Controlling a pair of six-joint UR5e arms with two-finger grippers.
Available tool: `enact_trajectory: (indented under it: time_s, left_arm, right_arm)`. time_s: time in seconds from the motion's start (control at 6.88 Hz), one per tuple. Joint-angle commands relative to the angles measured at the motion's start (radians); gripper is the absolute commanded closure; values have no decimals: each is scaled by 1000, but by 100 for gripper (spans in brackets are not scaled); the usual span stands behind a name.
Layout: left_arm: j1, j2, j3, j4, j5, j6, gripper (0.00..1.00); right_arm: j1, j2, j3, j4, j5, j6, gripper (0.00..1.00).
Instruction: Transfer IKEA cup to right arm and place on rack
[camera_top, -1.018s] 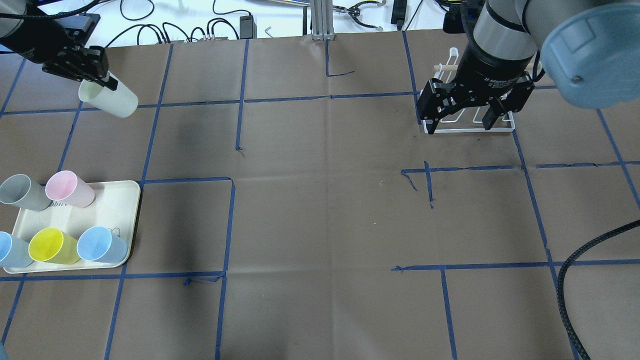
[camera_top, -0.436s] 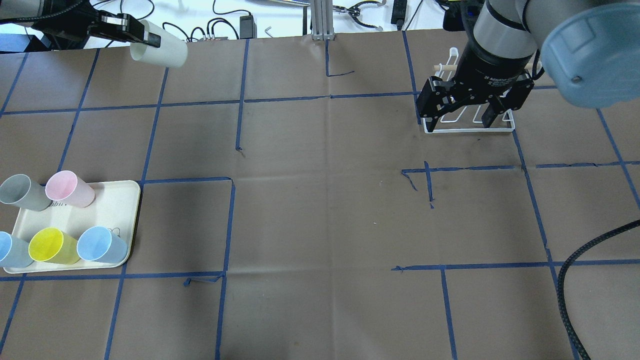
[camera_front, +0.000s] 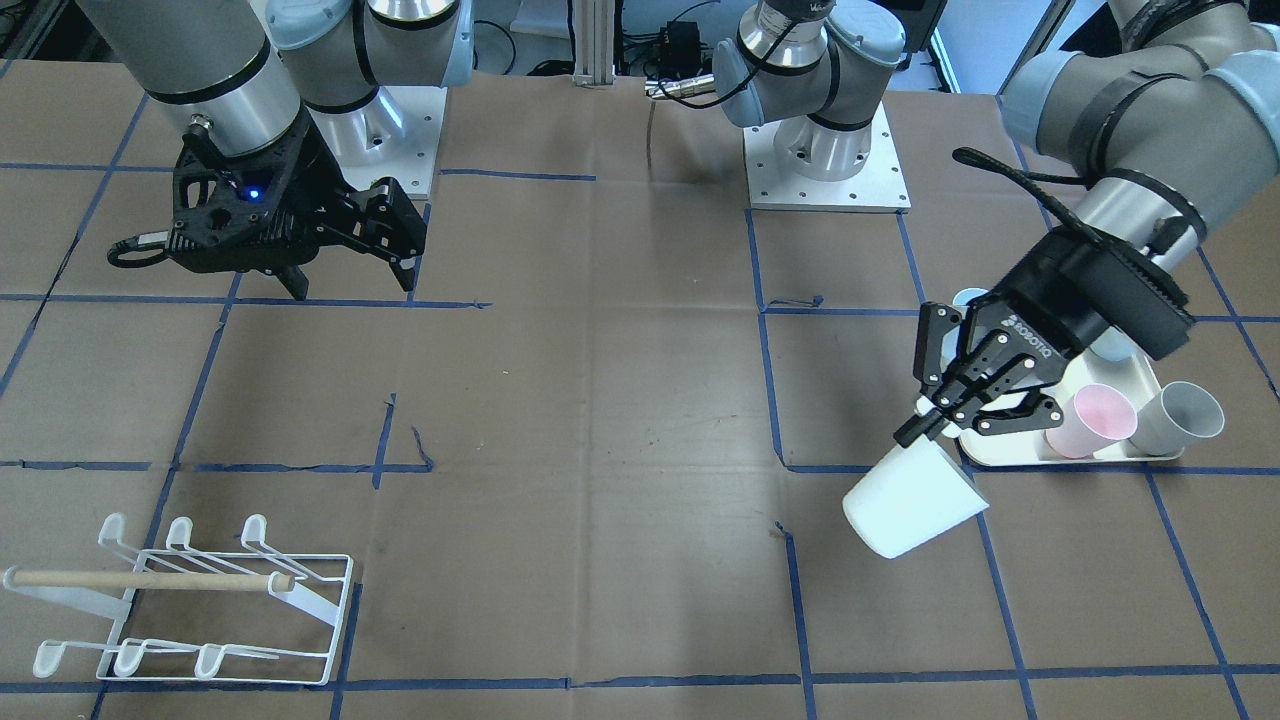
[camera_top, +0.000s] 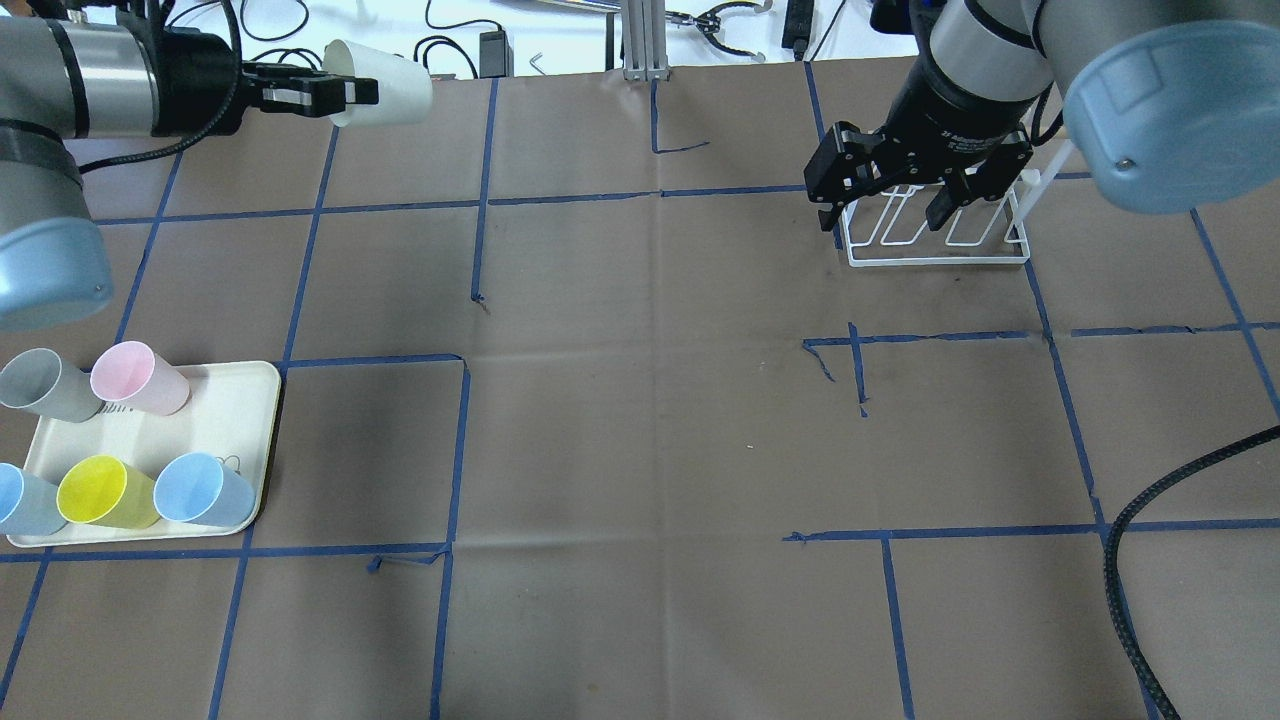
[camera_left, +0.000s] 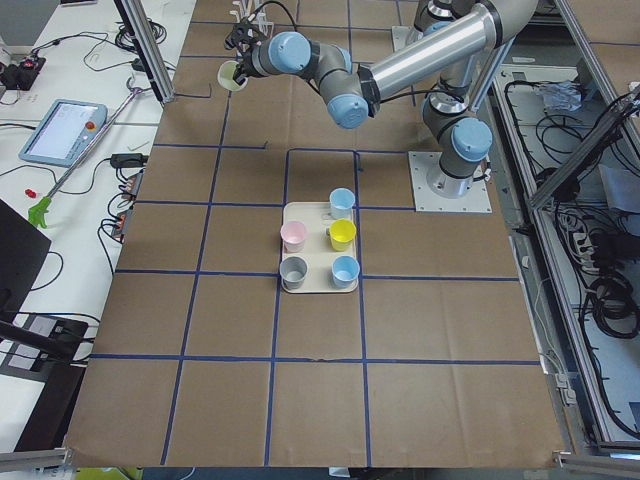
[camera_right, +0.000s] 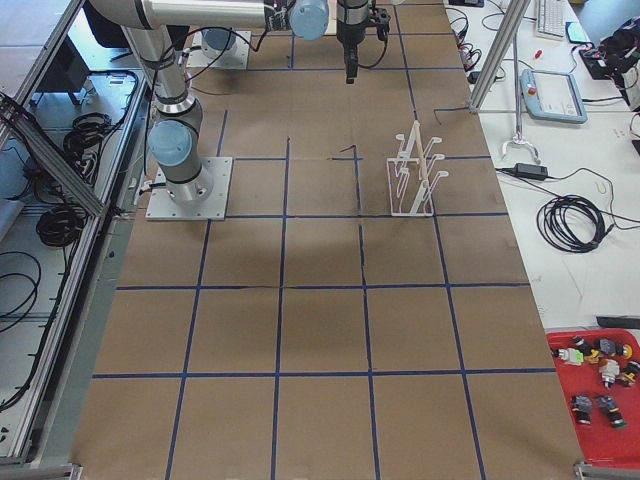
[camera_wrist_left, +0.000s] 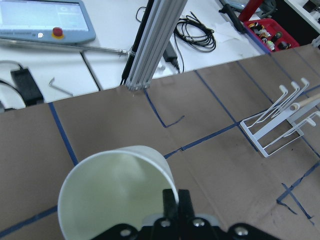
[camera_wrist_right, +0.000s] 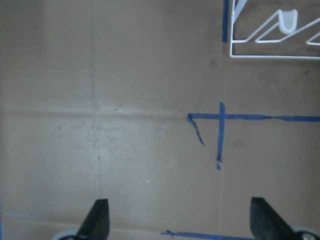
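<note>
My left gripper (camera_top: 340, 92) is shut on the rim of a pale white cup (camera_top: 388, 72), held on its side in the air over the table's far left edge, base pointing right. The cup also shows in the front view (camera_front: 910, 500) and the left wrist view (camera_wrist_left: 112, 192), with one finger inside its mouth. My right gripper (camera_top: 885, 212) is open and empty, hovering over bare table beside the white wire rack (camera_top: 940, 262) at the far right. The rack's pegs and wooden dowel (camera_front: 150, 579) carry nothing. The right wrist view shows bare table and a corner of the rack (camera_wrist_right: 288, 21).
A cream tray (camera_top: 235, 405) at the near left holds several upright cups: grey (camera_top: 40, 385), pink (camera_top: 138, 378), yellow (camera_top: 103, 492), blue (camera_top: 203, 490). Cables and a metal post (camera_top: 640, 40) lie beyond the far edge. A black cable (camera_top: 1130, 600) crosses the near right.
My left gripper carried the cup toward the far edge and to the right, turning it level. My right gripper shifted slightly left and farther back over bare table beside the rack, still open.
</note>
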Motion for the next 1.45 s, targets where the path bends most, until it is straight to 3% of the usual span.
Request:
enact_trajectory:
  time_s: [0.0, 0.29, 0.58, 0.73, 1.02, 1.31]
  left_arm:
    - [-67, 16, -180, 275, -127, -9, 100]
    - [-171, 1, -202, 378, -141, -2, 100]
    - [-190, -14, -254, 483, -193, -3, 100]
    - [-190, -11, -301, 574, -246, -8, 100]
    - [-190, -17, -365, 679, -253, -40, 100]
    - [-193, -2, -366, 693, -254, -115, 100]
  right_arm:
    - [-1, 11, 41, -243, 105, 215, 0]
    - [-3, -5, 153, -502, 218, 473, 0]
    - [-6, -6, 196, -723, 345, 684, 0]
    - [-4, -6, 216, -800, 347, 800, 0]
    - [-1, -8, 300, -1025, 354, 1063, 0]
    - [-3, -6, 489, -1326, 383, 1217, 0]
